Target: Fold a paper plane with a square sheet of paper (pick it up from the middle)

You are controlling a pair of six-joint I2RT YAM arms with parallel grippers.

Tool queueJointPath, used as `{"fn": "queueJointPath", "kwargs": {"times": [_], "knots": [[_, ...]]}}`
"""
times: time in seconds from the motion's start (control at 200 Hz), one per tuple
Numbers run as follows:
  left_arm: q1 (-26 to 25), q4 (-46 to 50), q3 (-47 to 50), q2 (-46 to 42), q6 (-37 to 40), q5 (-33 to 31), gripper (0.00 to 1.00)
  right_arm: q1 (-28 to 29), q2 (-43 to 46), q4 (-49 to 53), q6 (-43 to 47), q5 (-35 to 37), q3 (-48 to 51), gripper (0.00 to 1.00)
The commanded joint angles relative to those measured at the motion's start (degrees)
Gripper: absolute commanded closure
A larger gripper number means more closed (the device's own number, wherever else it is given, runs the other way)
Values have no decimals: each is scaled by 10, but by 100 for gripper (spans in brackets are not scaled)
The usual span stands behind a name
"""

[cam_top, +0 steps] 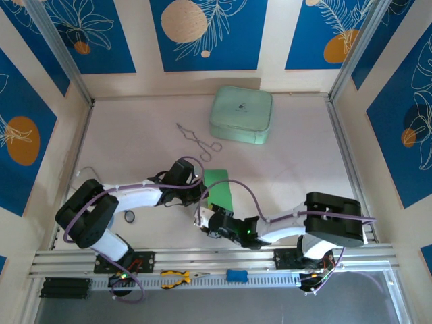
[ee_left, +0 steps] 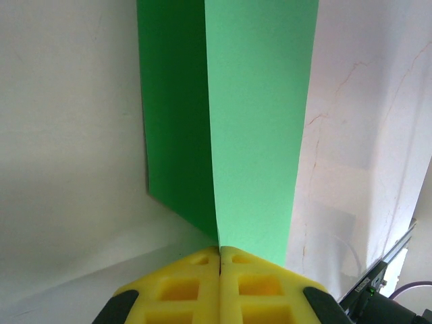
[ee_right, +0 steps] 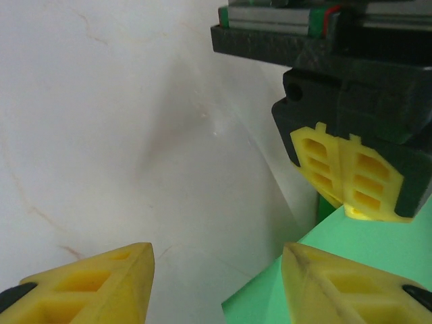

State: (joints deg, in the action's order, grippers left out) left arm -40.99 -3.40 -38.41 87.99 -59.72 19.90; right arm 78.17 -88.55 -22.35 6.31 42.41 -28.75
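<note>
Pale table (cam_top: 135,148) | left claw (ee_left: 219,252) pinching green paper (ee_left: 256,135) | right claw (ee_right: 217,258) spread

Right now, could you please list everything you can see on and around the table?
green paper sheet: one, bright green, middle of the table
case: one, pale mint green, far side
metal tongs: one, silver, near-left of the case
pliers: one, yellow handles, on the near rail
blue block: one, blue, same rail
left end effector: one, yellow pads, shut on the paper
right end effector: one, yellow pads, open, beside the paper's corner
</note>
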Motion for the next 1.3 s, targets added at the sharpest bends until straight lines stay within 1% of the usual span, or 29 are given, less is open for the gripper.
{"fn": "queueJointPath", "kwargs": {"times": [0.0,0.13,0.32,0.4,0.545,0.645,0.87,1.075,1.205,1.295], "knots": [[3,6,-11,-8,-4,7,100,8,-22,-52,25,72,-8,47],[4,6,-10,-9,-4,6,100,9,-35,-60,18,91,-6,47],[3,6,-11,-7,-3,6,99,7,-30,-60,10,115,1,48],[3,6,-11,-7,-3,6,100,4,-28,-51,1,109,1,51],[3,9,-12,-7,-2,5,100,2,-24,-39,-12,104,3,59],[4,9,-13,-6,-3,4,100,-1,-15,-32,-25,86,8,63],[3,8,-14,-5,-2,4,100,-9,3,-14,-46,72,19,69],[3,9,-12,-3,-2,3,100,-12,8,-22,-50,67,22,75],[3,9,-12,-2,-2,4,99,-12,14,-30,-53,60,26,76],[3,8,-11,-2,-2,4,99,-13,14,-29,-54,59,26,79]]}}
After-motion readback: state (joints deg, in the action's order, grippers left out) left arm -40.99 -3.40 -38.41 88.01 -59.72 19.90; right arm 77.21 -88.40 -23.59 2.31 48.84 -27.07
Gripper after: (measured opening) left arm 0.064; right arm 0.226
